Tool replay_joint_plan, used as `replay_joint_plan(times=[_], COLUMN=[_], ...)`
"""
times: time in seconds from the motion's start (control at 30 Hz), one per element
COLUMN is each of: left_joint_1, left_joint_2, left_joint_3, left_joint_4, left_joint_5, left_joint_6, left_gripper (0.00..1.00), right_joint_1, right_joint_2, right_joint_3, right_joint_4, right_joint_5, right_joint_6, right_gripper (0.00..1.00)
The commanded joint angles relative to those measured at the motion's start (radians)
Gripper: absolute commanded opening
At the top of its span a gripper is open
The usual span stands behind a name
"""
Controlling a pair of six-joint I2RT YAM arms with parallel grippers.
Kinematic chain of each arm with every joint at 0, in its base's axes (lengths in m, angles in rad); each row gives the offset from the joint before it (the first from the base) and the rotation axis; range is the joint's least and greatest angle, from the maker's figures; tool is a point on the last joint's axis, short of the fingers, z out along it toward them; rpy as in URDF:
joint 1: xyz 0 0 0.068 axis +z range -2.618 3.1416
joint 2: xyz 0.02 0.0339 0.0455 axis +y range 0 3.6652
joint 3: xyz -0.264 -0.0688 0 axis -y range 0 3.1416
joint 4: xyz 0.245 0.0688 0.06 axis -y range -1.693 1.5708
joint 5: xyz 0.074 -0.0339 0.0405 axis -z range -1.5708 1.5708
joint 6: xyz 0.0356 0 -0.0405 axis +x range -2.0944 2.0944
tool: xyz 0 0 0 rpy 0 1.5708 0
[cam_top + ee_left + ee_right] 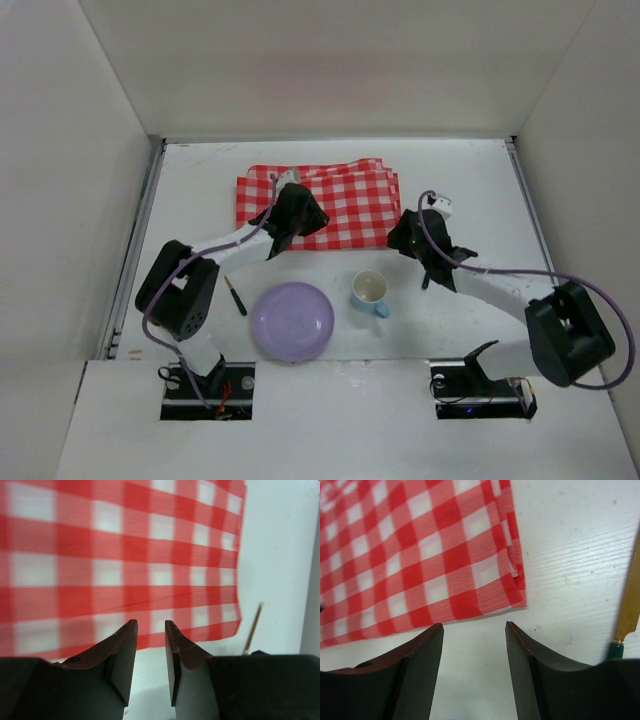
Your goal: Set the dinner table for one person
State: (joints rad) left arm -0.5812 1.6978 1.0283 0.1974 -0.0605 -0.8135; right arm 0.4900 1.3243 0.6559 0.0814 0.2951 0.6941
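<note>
Red-checked cloth (350,200), looking limp at twelve o'clock on the rigid bench (470,180), wants a corner pinch; left end effector (150,623) and right end effector (473,625) gape empty.

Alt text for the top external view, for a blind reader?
The left arm and right arm reach across a white table to the near edge of a folded red-checked cloth. Nearer their bases sit a purple plate, a blue mug and a thin utensil.
</note>
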Motion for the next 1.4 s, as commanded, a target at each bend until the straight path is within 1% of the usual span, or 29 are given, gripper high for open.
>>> replay_joint_plan(times=[0.0,0.07,0.17,0.3,0.37,0.5,0.53,0.57,0.63,0.77,0.87,1.0,1.1,1.13,1.27,1.3,1.37], left_joint_1=[0.037,0.079,0.141,0.227,0.260,0.326,0.336,0.347,0.360,0.353,0.361,0.366,0.367,0.364,0.358,0.355,0.346], left_joint_2=[-0.105,-0.171,-0.249,-0.320,-0.345,-0.360,-0.359,-0.354,-0.342,-0.290,-0.256,-0.270,-0.297,-0.305,-0.361,-0.392,-0.450], left_joint_3=[-0.160,-0.262,-0.384,-0.484,-0.510,-0.543,-0.548,-0.554,-0.573,-0.571,-0.577,-0.597,-0.605,-0.606,-0.608,-0.613,-0.619], left_joint_4=[0.022,0.036,0.065,0.109,0.122,0.139,0.139,0.140,0.171,0.215,0.221,0.223,0.217,0.215,0.200,0.195,0.189], left_joint_5=[-0.100,-0.146,-0.176,-0.176,-0.176,-0.174,-0.177,-0.179,-0.182,-0.170,-0.154,-0.153,-0.151,-0.151,-0.147,-0.154,-0.160], left_joint_6=[-0.045,-0.071,-0.113,-0.130,-0.130,-0.145,-0.153,-0.168,-0.202,-0.211,-0.228,-0.227,-0.217,-0.214,-0.184,-0.174,-0.153], left_gripper=[0.27,0.30,0.33,0.37,0.37,0.38,0.38,0.38,0.38,0.37,0.32,0.26,0.26,0.26,0.33,0.36,0.39], right_joint_1=[-0.017,-0.034,-0.051,-0.058,-0.058,-0.064,-0.067,-0.067,-0.069,-0.093,-0.103,-0.109,-0.106,-0.106,-0.091,-0.071,-0.032], right_joint_2=[0.091,0.148,0.239,0.315,0.340,0.351,0.342,0.325,0.282,0.233,0.214,0.175,0.147,0.138,0.034,-0.009,-0.101], right_joint_3=[0.085,0.114,0.172,0.220,0.232,0.231,0.222,0.209,0.183,0.157,0.137,0.096,0.067,0.059,0.010,-0.001,-0.009], right_joint_4=[-0.005,-0.006,-0.028,-0.051,-0.055,-0.075,-0.075,-0.075,-0.075,-0.094,-0.095,-0.091,-0.088,-0.088,-0.066,-0.062,-0.071], right_joint_5=[0.052,0.046,0.033,0.013,0.012,0.009,0.009,0.010,0.027,0.041,0.039,0.036,0.035,0.035,0.058,0.065,0.087], right_joint_6=[0.045,0.061,0.067,0.094,0.100,0.119,0.125,0.131,0.137,0.119,0.105,0.107,0.107,0.107,0.104,0.091,0.044], right_gripper=[0.59,0.58,0.58,0.53,0.47,0.24,0.19,0.16,0.15,0.15,0.15,0.13,0.15,0.20,0.48,0.53,0.58])
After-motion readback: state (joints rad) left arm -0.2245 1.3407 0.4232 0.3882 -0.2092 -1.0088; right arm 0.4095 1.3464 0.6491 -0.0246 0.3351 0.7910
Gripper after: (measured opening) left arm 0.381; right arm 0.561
